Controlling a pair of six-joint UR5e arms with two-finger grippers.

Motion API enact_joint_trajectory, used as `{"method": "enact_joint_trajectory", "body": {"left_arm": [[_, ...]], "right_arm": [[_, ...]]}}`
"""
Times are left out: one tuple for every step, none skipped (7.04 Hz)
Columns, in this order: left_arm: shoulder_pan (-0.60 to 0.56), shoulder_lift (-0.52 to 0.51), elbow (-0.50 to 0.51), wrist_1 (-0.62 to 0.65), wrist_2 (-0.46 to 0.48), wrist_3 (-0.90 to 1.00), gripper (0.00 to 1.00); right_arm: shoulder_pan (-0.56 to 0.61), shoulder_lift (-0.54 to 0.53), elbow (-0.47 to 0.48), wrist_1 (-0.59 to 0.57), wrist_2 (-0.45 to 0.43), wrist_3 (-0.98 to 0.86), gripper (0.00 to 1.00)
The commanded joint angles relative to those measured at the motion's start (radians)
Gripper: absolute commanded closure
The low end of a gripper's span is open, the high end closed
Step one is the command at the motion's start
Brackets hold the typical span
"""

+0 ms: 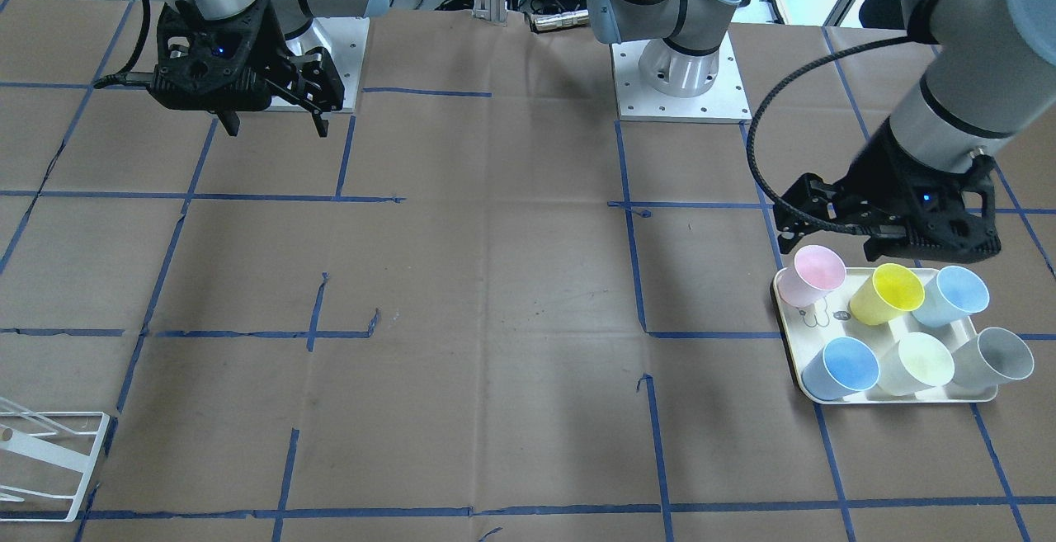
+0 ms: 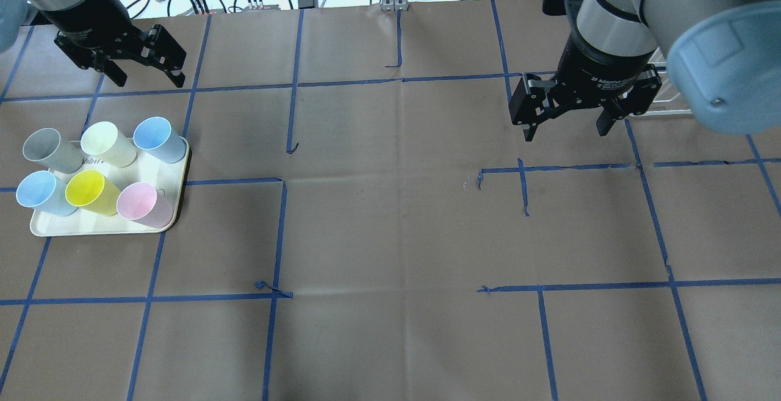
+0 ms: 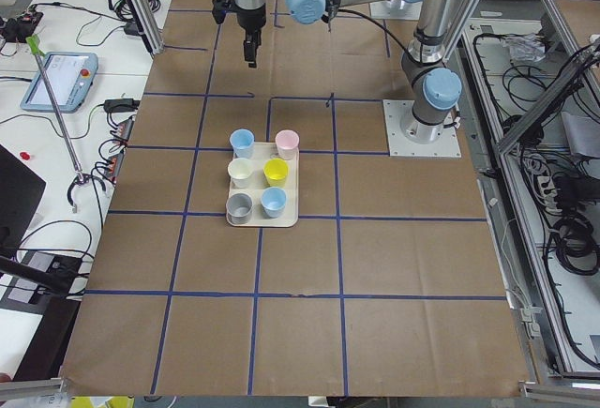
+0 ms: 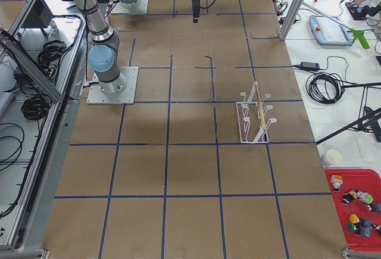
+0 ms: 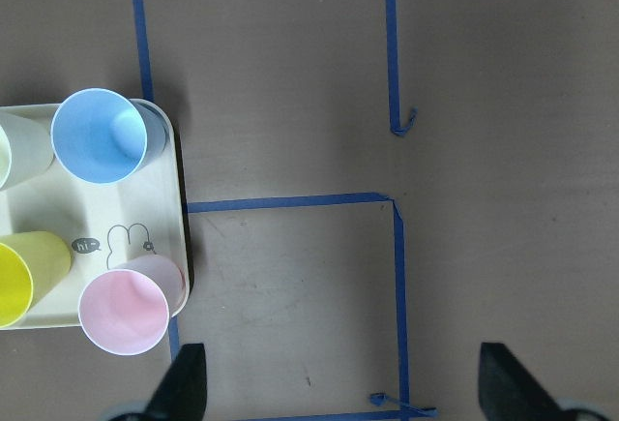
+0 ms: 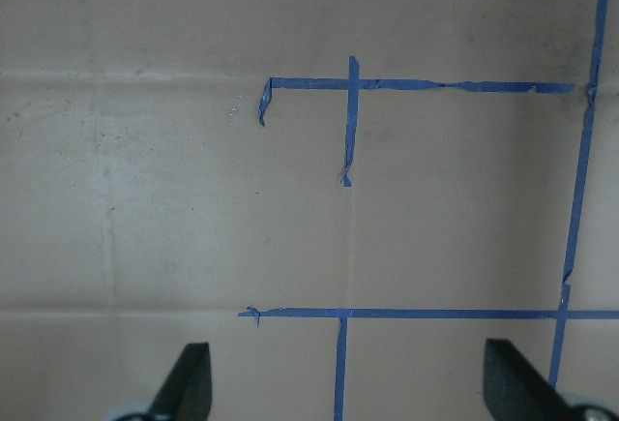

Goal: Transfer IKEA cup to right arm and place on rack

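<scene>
Six cups are seen standing upright, mouths up, on one cream tray [image 2: 97, 229] at the robot's left end of the table [image 2: 390, 236], in two rows of three. Two blue cups [image 2: 38, 192] [image 2: 157, 137] are counted, with one pink cup [image 2: 143, 202], one yellow cup [image 2: 91, 190], one pale cream cup [image 2: 107, 143] and one grey cup [image 2: 49, 149]. None is gripped.

The left gripper [image 2: 146, 74] is held above the table near the tray's pink-cup corner, its fingers spread wide, nothing between them. In its wrist view the pink cup is caught just beside one fingertip.

The right gripper [image 2: 566, 131] is held over bare brown paper and blue tape lines, fingers likewise parted and empty.

One white wire rack [image 4: 253, 119] is found at the robot's right end, well apart from the tray and with no cup on it. From overhead it is largely hidden by the right arm [image 2: 616, 16].

Off the table, a red bin [image 4: 357, 208] of small pieces is glimpsed.
</scene>
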Motion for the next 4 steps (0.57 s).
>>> {"method": "enact_joint_trajectory", "body": {"left_arm": [[0.102,-0.080,0.018,0.043,0.000,0.122,0.00],[0.104,-0.094,0.020,0.056,0.002,0.126,0.00],[0.107,-0.109,-0.013,0.118,0.003,0.129,0.00],[0.107,-0.140,-0.021,0.152,0.002,0.130,0.00]], "right_arm": [[0.000,0.000,0.002,0.000,0.002,-0.003,0.00],[0.000,0.000,0.002,0.000,0.001,-0.003,0.00],[0.000,0.000,0.002,0.000,0.002,-0.003,0.00],[0.000,0.001,0.002,0.000,0.002,-0.005,0.00]]}}
